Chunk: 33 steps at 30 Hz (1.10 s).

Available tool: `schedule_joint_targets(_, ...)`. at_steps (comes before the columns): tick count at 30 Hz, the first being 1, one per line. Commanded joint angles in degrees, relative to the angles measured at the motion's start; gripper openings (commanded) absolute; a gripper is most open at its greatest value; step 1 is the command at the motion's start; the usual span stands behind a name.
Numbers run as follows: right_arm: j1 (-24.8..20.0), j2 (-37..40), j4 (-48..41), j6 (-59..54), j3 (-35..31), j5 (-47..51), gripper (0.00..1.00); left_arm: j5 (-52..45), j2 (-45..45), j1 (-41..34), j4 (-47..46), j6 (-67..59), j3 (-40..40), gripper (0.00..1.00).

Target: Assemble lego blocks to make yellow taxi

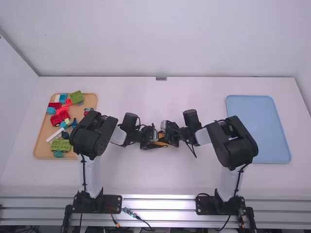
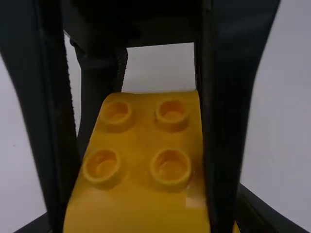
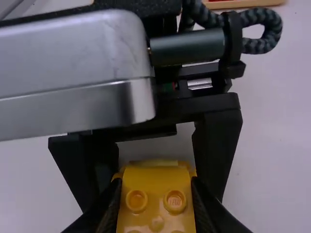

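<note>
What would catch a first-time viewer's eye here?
Probably the bright yellow block with its round studs, between the left arm and right arm where they meet mid-table. Next, the tan tray of colourful blocks at the left, then the plain blue tray at the right.

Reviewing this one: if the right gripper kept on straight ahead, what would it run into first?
Probably the left gripper, which faces it nearly head-on. The right gripper has a yellow block between its fingers; how much room lies ahead is hard to judge.
</note>
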<state>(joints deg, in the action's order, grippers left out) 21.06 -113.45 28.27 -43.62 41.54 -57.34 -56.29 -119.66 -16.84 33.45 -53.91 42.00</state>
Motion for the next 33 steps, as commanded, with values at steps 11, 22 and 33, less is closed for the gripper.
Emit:
schedule_joint_targets(11, 0.5, -1.5, -4.9, -3.5, -0.1, -0.3, 0.00, 0.5, 1.2, -0.4, 0.0, -0.6, 0.7, 0.40)
schedule_joint_targets(22, 2.6, -1.4, 7.3, 0.9, -5.9, 3.0, 0.00, 0.5, 1.2, -0.4, -1.0, 0.8, 1.6, 0.39)
schedule_joint_targets(33, 0.6, -1.4, 6.3, 1.8, -5.7, 3.2, 0.00, 0.5, 1.2, -0.4, 2.2, 0.8, -0.1, 0.39)
